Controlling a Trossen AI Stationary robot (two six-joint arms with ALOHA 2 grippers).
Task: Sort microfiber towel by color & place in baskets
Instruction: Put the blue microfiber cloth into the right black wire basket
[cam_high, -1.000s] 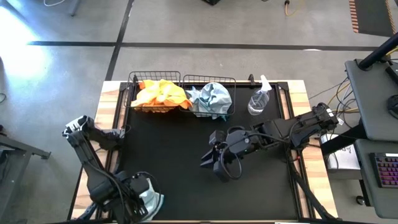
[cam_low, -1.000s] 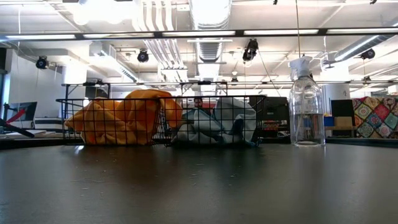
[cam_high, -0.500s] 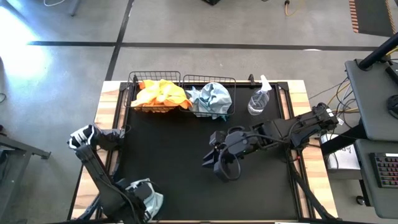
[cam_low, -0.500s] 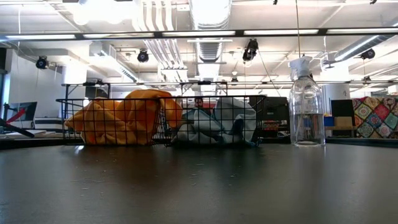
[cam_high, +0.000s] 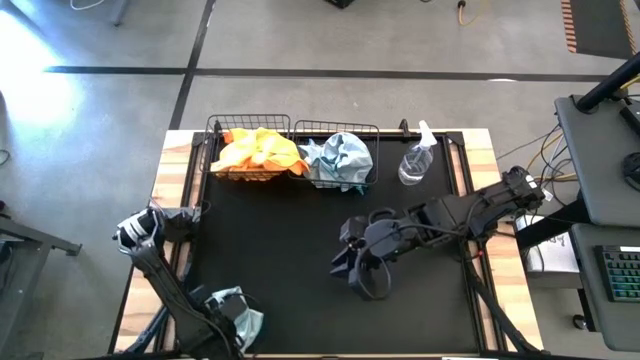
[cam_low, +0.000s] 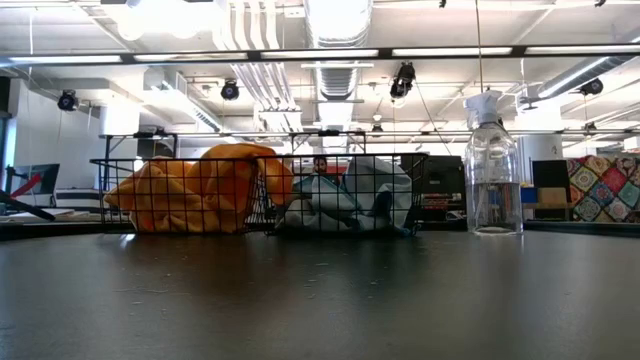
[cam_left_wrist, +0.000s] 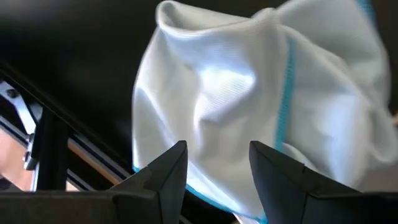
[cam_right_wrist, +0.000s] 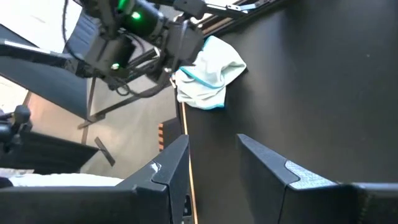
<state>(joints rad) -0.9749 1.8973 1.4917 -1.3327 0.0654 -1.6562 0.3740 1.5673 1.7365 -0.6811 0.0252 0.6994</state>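
Retreated toward the near tabletop edge, left end effector (cam_left_wrist: 212, 167) spread open just before pale blue-grey towel (cam_left_wrist: 249, 99); right end effector (cam_right_wrist: 211, 163) empty, parted, well apart

Left arm partly hides pale towel (cam_high: 240, 318); grip perhaps unclear.

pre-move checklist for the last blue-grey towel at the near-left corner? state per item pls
1. Left gripper open, over the loose towel: ok.
2. Towel gripped: not ok, fingers not closed on it.
3. Blue-grey basket at far edge, reachable path over bare mat: ok.
4. Orange basket holds only orange cloths: ok.
5. Right gripper mid-table, empty; clear of the left arm's path: cannot tell.
6. Spray bottle upright, right of the baskets: ok.
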